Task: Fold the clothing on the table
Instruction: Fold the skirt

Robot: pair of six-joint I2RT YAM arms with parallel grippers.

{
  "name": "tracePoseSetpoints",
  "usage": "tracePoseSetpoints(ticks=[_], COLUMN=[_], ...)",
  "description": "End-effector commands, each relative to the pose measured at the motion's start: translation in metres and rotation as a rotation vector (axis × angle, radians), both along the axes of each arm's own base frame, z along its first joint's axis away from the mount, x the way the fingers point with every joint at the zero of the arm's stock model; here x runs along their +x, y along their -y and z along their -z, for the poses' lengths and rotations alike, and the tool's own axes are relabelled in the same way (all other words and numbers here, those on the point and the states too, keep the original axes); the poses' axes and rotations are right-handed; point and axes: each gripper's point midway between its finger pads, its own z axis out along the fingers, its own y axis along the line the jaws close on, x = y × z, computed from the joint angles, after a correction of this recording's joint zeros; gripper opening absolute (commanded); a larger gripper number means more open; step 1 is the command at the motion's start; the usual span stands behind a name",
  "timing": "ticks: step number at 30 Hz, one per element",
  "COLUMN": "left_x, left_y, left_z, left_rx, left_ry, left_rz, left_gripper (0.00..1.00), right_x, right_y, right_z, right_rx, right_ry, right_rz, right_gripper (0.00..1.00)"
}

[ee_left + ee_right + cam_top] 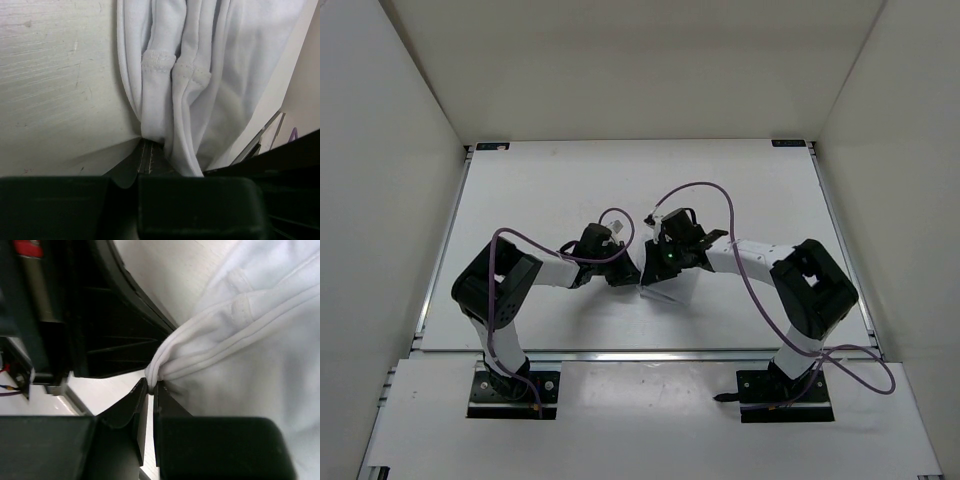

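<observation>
Clothing sits in the middle of the counter, bunched in pleats between our two tools. Left tool is pinched tight on the gathered folds; right tool likewise clamps a gathered hem. We judge folding under way: part lies flat, part in folded layers. Bare counter runs out to every edge, but the tools sit just beside each other.
</observation>
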Motion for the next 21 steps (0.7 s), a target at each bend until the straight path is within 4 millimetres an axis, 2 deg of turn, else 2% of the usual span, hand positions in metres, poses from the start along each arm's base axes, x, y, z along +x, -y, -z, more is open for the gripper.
tracePoseSetpoints(ticks=[1, 5, 9, 12, 13, 14, 15, 19, 20, 21], left_x=[-0.026, -0.027, -0.032, -0.030, -0.029, -0.028, -0.024, -0.019, -0.021, -0.020], left_y=[-0.032, -0.033, -0.035, -0.036, -0.039, -0.042, -0.047, -0.050, -0.049, -0.050], left_z=[0.041, 0.043, 0.045, 0.040, 0.038, 0.036, 0.032, 0.018, 0.018, 0.017], left_rx=[0.160, 0.172, 0.172, 0.164, 0.157, 0.153, 0.142, 0.090, 0.078, 0.072], left_ry=[-0.101, -0.103, -0.115, -0.108, -0.108, -0.108, -0.101, -0.082, -0.098, -0.092], left_rz=[-0.011, -0.008, -0.006, -0.003, -0.008, -0.020, -0.035, -0.047, -0.048, -0.053], left_gripper=[0.00, 0.00, 0.00, 0.00, 0.02, 0.12, 0.16, 0.22, 0.23, 0.24], right_x=[0.010, 0.003, -0.004, -0.011, -0.014, -0.016, -0.020, -0.014, -0.014, -0.013], right_y=[-0.024, -0.026, -0.025, -0.022, -0.023, -0.021, -0.023, -0.020, -0.021, -0.020], right_z=[-0.046, -0.052, -0.027, -0.012, -0.011, -0.009, -0.009, -0.010, -0.006, -0.006], right_rx=[0.149, 0.180, 0.169, 0.162, 0.171, 0.183, 0.186, 0.205, 0.202, 0.194], right_ry=[0.073, 0.104, 0.008, -0.048, -0.046, -0.063, -0.065, -0.098, -0.111, -0.120], right_rz=[-0.030, -0.047, -0.093, -0.113, -0.131, -0.133, -0.144, -0.152, -0.163, -0.164], right_gripper=[0.00, 0.00, 0.00, 0.00, 0.00, 0.00, 0.00, 0.00, 0.07, 0.19])
